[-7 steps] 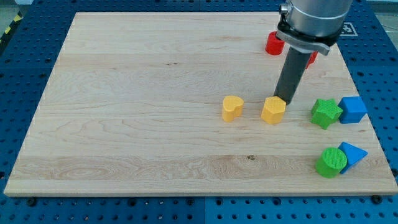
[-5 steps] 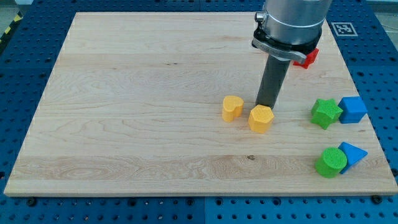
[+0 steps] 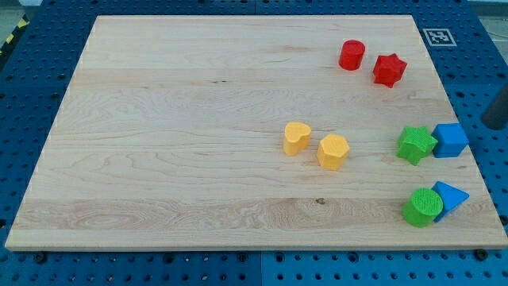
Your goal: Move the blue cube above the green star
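Observation:
The blue cube [image 3: 451,141] sits near the board's right edge, touching the right side of the green star [image 3: 416,144]. A dark blurred piece of my rod shows at the view's right edge, off the board. Its lower end, my tip [image 3: 494,127], is just right of and slightly above the blue cube, not touching it. The rest of the arm is out of view.
A green cylinder [image 3: 422,208] and a blue triangle [image 3: 450,195] touch each other at the lower right. A yellow heart [image 3: 296,137] and a yellow hexagon [image 3: 332,151] lie mid-board. A red cylinder [image 3: 352,55] and a red star [image 3: 389,70] lie at the upper right.
The rod pushed the yellow hexagon left and down toward the yellow heart, then left the middle of the board for the view's right edge. The red blocks are uncovered.

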Action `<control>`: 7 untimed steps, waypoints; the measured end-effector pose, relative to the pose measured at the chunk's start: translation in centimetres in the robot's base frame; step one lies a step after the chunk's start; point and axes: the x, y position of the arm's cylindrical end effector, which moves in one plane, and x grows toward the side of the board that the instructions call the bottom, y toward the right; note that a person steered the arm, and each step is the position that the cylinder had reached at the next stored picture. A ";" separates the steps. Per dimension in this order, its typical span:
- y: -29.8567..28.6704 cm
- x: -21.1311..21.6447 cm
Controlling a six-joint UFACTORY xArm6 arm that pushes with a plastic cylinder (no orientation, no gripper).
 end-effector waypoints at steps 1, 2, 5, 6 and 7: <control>0.0 1.9; -1.2 6.7; -8.8 -0.4; -7.5 0.0; -6.5 -1.1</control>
